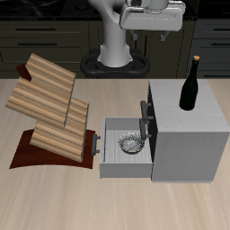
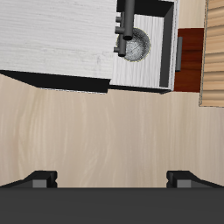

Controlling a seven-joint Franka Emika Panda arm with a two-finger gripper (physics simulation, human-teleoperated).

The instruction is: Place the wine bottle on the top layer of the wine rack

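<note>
The wine bottle (image 1: 190, 84) stands upright on top of the grey cabinet (image 1: 211, 126); it is dark with a long neck. Across the table stands the wine rack (image 1: 49, 112), light-brown slatted tiers on a reddish-brown base. Its top layer (image 1: 49, 70) is the uppermost tilted plank and is bare. My gripper (image 1: 150, 34) hangs high above the table's back, apart from bottle and rack. In the wrist view the gripper (image 2: 112, 179) is open with nothing between its fingertips (image 2: 39, 179). That view shows an edge of the rack (image 2: 214, 52) but not the bottle.
The cabinet's drawer (image 1: 126, 163) is pulled out toward the rack and holds a small metal bowl (image 1: 131, 144), also seen as the bowl (image 2: 136, 45) from the wrist. A dark handle (image 1: 144, 119) sticks out above the drawer. The robot base (image 1: 115, 49) stands behind.
</note>
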